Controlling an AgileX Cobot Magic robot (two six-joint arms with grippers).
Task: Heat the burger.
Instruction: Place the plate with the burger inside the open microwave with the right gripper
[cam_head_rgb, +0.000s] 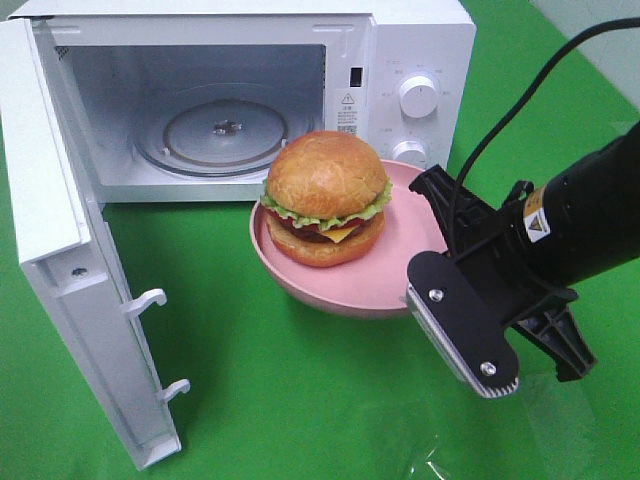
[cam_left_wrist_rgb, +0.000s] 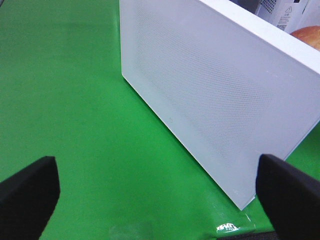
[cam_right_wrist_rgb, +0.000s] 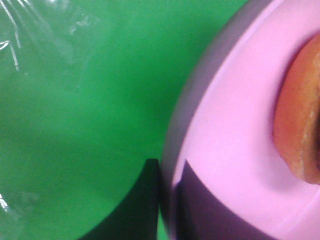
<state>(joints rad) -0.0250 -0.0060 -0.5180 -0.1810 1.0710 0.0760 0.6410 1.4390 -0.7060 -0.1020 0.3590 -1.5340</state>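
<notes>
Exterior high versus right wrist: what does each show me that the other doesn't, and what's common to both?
Only exterior high: the open microwave, its door swung wide, the glass turntable inside, and the burger as a whole stack. Only right wrist: a close look at the right pincer shut on the rim of the pink plate, with the rim caught between its dark fingers. Both: the pink plate, part of the burger, and the green cloth.

Microwave door (cam_head_rgb: 55, 190) swung wide; cavity (cam_head_rgb: 200, 100) open just behind plate (cam_head_rgb: 400, 250).
</notes>
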